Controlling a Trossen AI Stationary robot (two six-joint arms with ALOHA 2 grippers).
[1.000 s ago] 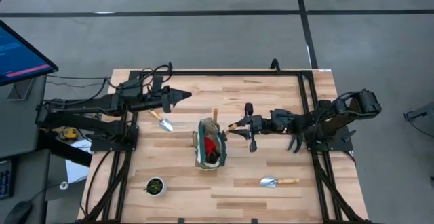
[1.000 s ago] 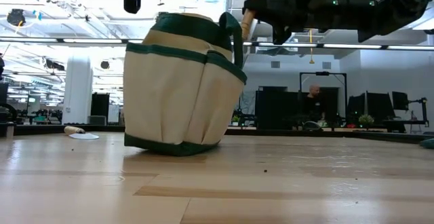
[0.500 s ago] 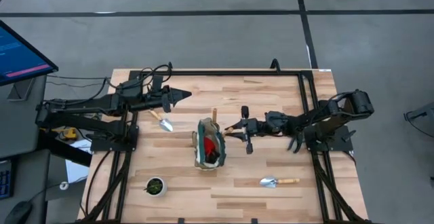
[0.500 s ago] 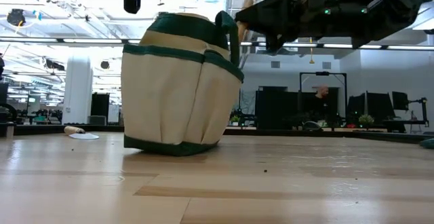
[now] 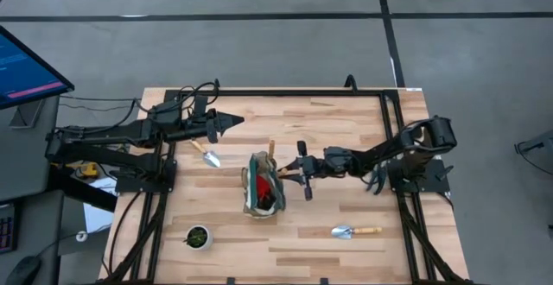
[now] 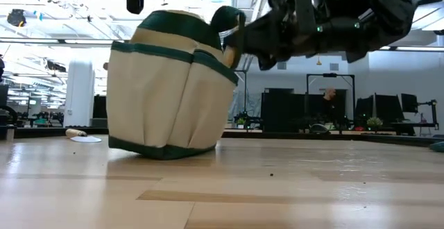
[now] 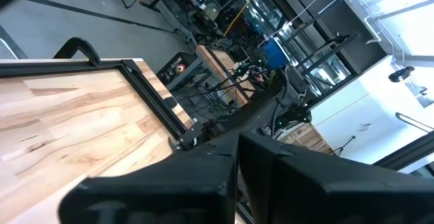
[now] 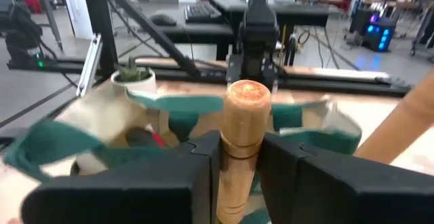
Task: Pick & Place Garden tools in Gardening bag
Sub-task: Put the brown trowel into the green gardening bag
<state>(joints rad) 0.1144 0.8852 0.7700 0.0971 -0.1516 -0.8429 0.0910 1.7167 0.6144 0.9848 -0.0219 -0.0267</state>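
The gardening bag, cream with green trim, stands mid-table. A red item lies inside it and a wooden handle sticks out at its far end. My right gripper is at the bag's right rim, shut on a wooden-handled garden tool whose head is hidden. One trowel lies flat left of the bag, another near the front right. My left gripper hovers shut at the far left. My right gripper pinches the tool's wooden handle just below its rounded free end, one finger on each side. It comes nearly level from the table's right. The handle is lifted clear and slants down toward the bag. Whether the tool touches the bag, I cannot tell.
A small round pot with green in it stands at the near left. A black frame runs along the table's edges. Bare wood lies between the bag and the near edge. A monitor stands beyond the table's left side.
My right gripper has moved toward the table's left and down, carrying the tool to the bag's right rim. The bag has shifted a little toward the table's left and leans that way.
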